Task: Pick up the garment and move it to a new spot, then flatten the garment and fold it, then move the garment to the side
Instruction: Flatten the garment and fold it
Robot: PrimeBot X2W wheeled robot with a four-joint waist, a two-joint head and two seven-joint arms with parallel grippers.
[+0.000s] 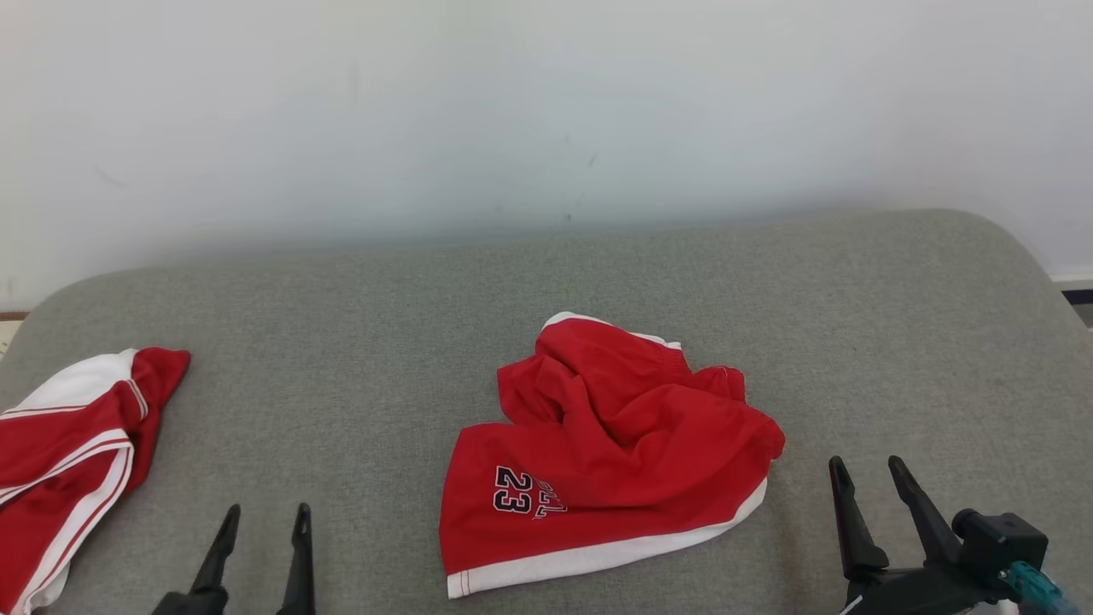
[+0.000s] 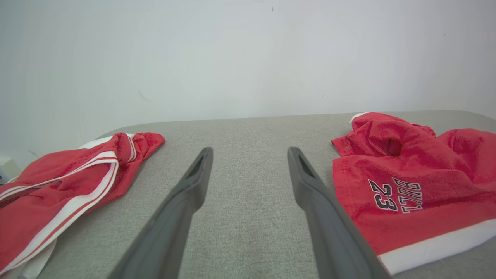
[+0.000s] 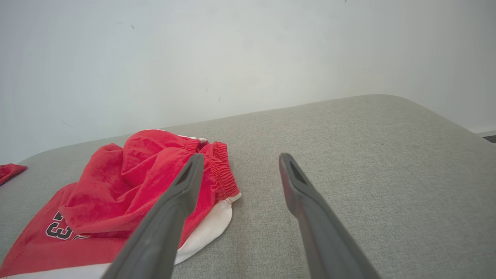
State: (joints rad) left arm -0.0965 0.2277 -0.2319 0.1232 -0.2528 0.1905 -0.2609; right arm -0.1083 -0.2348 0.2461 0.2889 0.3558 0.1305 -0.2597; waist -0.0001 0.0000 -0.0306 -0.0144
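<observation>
The garment (image 1: 606, 448) is a pair of red shorts with a white hem and a dark "23", lying crumpled in the middle of the grey padded table (image 1: 359, 342). It also appears at the right of the left wrist view as the garment (image 2: 410, 186) and at the left of the right wrist view as the garment (image 3: 128, 201). My left gripper (image 1: 265, 512) stands open near the front edge, left of the shorts, with nothing between its fingers. My right gripper (image 1: 867, 465) is open too, just right of the shorts and apart from them.
A second red piece of clothing with white stripes (image 1: 73, 444) lies at the table's left edge, also seen as the striped clothing (image 2: 66, 182) in the left wrist view. A pale wall (image 1: 546, 111) rises behind the table. Bare grey surface stretches to the right (image 3: 368, 155).
</observation>
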